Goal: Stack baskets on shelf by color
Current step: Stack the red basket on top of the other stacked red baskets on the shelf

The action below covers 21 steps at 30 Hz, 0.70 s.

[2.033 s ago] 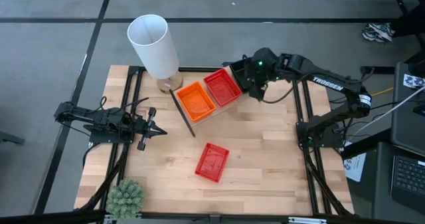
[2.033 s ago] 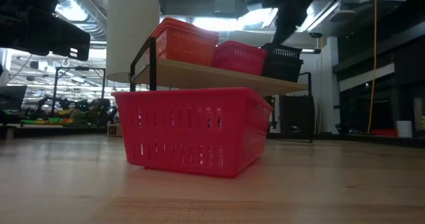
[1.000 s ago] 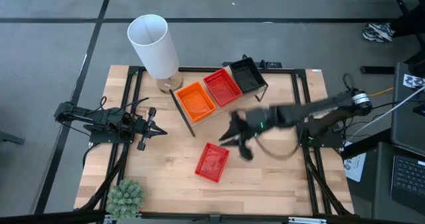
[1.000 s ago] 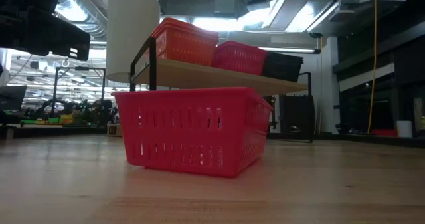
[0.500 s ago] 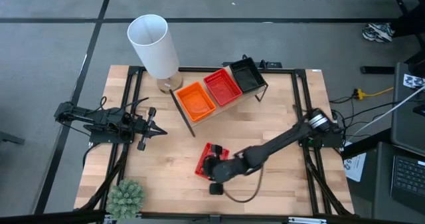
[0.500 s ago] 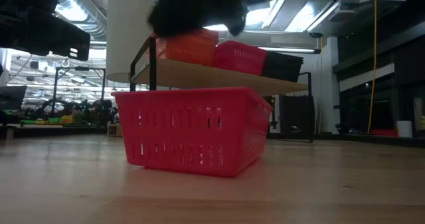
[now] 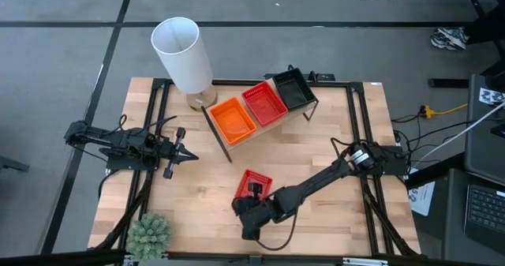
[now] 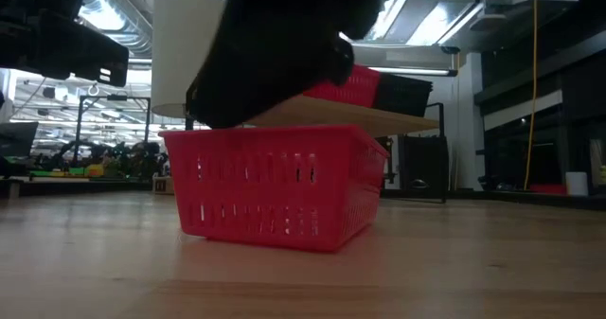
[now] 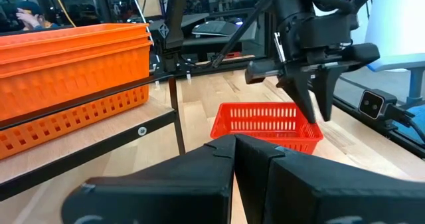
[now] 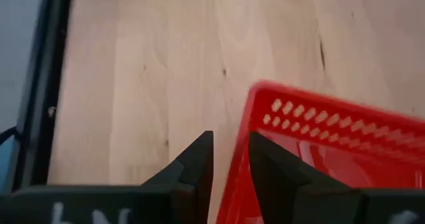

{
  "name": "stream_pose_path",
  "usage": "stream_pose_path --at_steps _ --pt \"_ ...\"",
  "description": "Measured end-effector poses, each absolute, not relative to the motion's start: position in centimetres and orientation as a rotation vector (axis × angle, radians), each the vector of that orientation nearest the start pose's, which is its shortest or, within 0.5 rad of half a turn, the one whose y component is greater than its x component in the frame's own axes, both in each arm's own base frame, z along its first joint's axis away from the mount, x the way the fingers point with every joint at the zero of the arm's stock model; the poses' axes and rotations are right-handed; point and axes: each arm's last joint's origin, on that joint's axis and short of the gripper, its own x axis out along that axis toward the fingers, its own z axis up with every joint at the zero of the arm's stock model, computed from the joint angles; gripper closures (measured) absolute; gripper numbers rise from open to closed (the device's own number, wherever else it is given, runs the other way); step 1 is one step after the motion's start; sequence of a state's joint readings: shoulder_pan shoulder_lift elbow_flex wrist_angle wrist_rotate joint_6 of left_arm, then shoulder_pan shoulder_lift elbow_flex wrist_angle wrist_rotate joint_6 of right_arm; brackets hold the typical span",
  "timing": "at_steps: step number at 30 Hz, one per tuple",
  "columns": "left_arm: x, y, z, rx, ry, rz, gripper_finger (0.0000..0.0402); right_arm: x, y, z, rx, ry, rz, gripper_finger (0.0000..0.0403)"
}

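So the shelf (image 7: 223,140) already has its three colour piles going: orange baskets (image 7: 232,118) at one end, red baskets (image 7: 263,103) in the middle, black baskets (image 7: 291,88) at the far end. That leaves one loose red basket (image 7: 254,181) sitting open side up on the counter (image 7: 331,140), well out in front of the shelf, and it looks like the last one to sort.

The right pincer (image 9: 317,98) is reached way out and hangs right over the near rim of that basket, pointing down. Its fingers are apart with the basket wall lined up in the gap between them, which makes sense since a thin mesh wall is the easiest thing to pinch. I'd say it isn't gripping yet.

The left pincer (image 7: 180,149) is parked at the left side of the counter, fingers together, holding nothing, out of the way.
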<state>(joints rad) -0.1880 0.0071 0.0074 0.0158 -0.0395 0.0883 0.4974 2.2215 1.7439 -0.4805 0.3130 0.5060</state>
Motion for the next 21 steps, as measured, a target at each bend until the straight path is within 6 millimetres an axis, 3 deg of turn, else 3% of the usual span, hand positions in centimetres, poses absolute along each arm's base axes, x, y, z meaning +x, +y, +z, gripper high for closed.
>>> stream_pose_path --at_steps 13,18,21 --pt "9.6 -1.7 16.7 0.086 -0.023 -0.148 0.0401 41.7 22.0 14.7 0.109 1.042 -0.164 0.0314" --pt "9.6 -1.7 16.7 0.086 -0.023 -0.148 0.0401 41.4 22.3 14.7 0.083 1.03 -0.184 0.0387" --pt "9.6 -1.7 16.7 0.086 -0.023 -0.148 0.0401 41.0 22.9 14.7 0.067 1.037 -0.178 0.0397"
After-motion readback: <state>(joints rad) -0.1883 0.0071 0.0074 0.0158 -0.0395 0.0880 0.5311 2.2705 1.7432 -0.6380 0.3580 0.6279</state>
